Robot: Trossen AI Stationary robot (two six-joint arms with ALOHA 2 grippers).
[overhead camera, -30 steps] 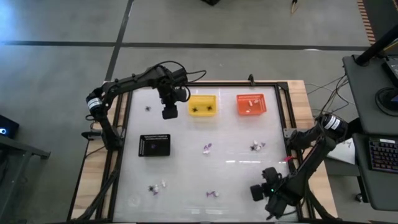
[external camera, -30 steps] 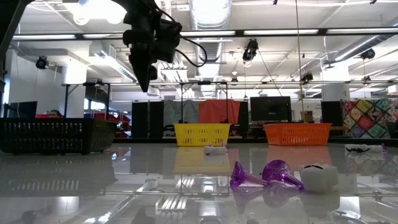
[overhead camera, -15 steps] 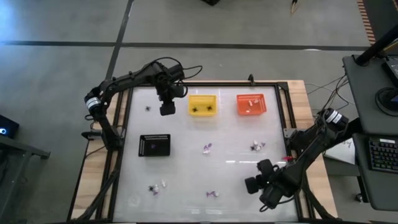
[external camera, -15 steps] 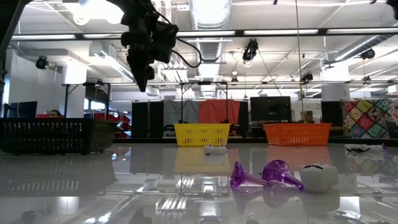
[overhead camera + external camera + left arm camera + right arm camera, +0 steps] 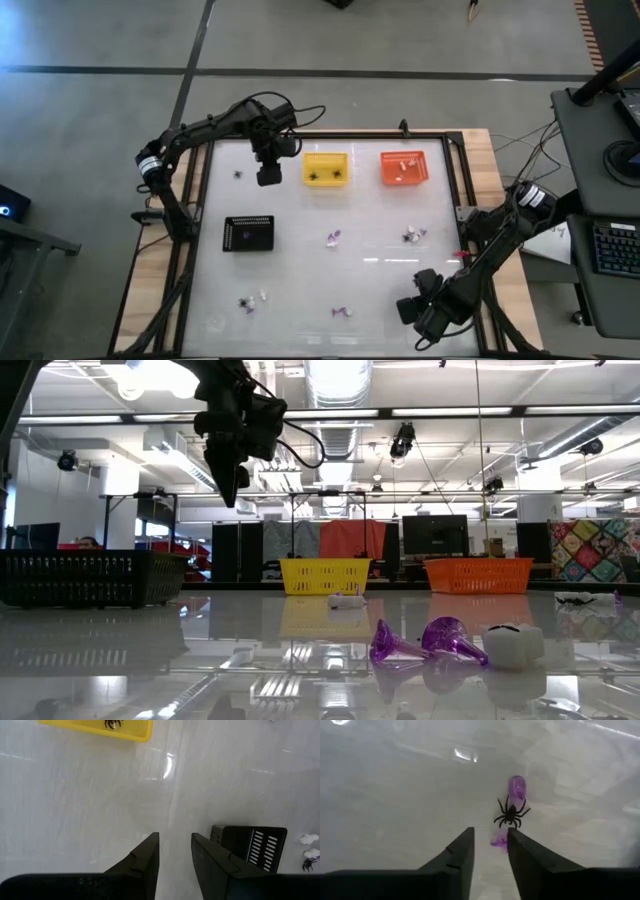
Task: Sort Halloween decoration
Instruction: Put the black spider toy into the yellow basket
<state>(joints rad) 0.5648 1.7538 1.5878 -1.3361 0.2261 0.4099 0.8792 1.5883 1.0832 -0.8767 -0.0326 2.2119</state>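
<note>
The Halloween decoration (image 5: pixel 334 238) is many tiny trinkets lying scattered: a purple one at the frame center, a white and black pair (image 5: pixel 412 236) to its right, purple pieces (image 5: pixel 342 312) at lower center, a mixed cluster (image 5: pixel 250 301) at lower left, and a black spider (image 5: pixel 238 174) at upper left.

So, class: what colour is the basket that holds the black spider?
Yellow: the basket with the black spider shows best in the high view.

We see two purple cone-shaped trinkets (image 5: pixel 428 643) lying at five o'clock, a white trinket (image 5: pixel 513 644) just beside them, yellow basket (image 5: pixel 324 575) and orange basket (image 5: pixel 478 574) behind, black basket (image 5: pixel 90 578) at nine o'clock, one dark gripper (image 5: pixel 229 485) hanging at eleven o'clock.
</note>
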